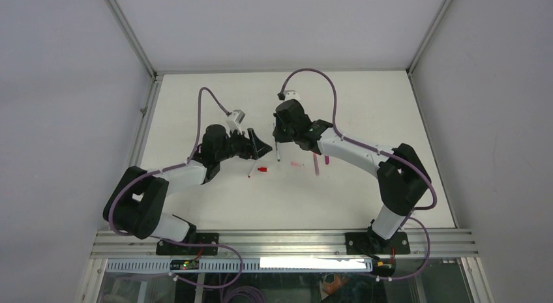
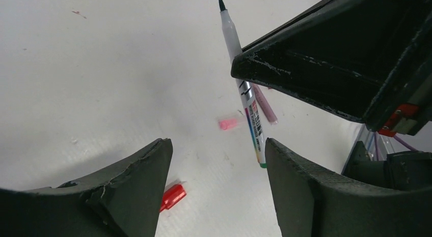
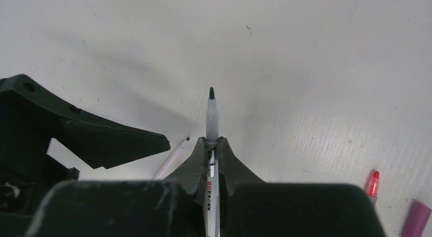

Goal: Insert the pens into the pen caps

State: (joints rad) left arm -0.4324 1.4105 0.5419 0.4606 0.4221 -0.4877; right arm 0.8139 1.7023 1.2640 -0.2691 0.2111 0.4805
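Observation:
My right gripper (image 1: 278, 139) is shut on a white pen (image 3: 212, 114) with a dark green tip that sticks out past the fingertips (image 3: 224, 148). The same pen (image 2: 249, 104) shows in the left wrist view with a green rear end, held above the table. My left gripper (image 1: 259, 144) is open and empty (image 2: 216, 163), just left of the right one. A red pen cap (image 2: 173, 196) lies by its left finger. A pink cap (image 2: 228, 124) lies beyond. Another white pen (image 3: 173, 156) lies on the table under the grippers.
A red-tipped pen (image 3: 373, 186) and a magenta piece (image 3: 415, 219) lie to the right. The white table (image 1: 215, 205) has raised rails along its left and right edges.

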